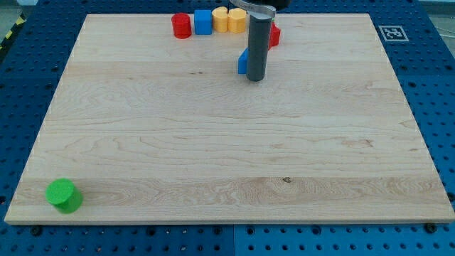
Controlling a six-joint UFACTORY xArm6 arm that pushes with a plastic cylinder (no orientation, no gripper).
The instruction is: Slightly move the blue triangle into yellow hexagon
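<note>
One blue triangle (242, 62), seemingly touching my tip (256, 78), sits below the yellow hexagon (235, 20); no gripper shows.

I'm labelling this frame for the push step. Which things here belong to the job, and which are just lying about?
Job:
- blue triangle, mostly hidden, touching my tip on the view's left
- yellow hexagon, above it

Lying about:
- red cylinder
- blue cube
- yellow block
- red block, partly hidden
- green cylinder
</note>
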